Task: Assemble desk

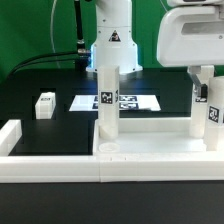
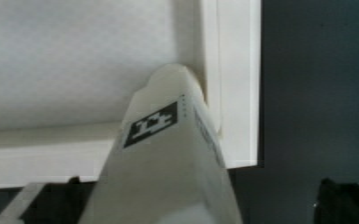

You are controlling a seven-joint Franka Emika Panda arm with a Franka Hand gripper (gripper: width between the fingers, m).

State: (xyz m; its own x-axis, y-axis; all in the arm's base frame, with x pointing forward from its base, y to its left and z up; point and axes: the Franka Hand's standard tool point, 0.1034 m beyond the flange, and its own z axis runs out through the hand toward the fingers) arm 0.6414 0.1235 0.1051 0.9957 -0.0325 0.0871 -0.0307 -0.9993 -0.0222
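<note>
Seemingly released gripper (image 1: 203, 88), fingertips cut off, above tagged leg (image 2: 158, 150).

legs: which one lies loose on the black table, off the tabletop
The small leg at the exterior view's left; the other three visible legs stand upright on the tabletop.

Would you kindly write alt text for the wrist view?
A white desk leg with a black-and-white tag stands upright on the rimmed white tabletop panel, near its corner. The open gripper's fingertips flank it, apart from the leg.
</note>
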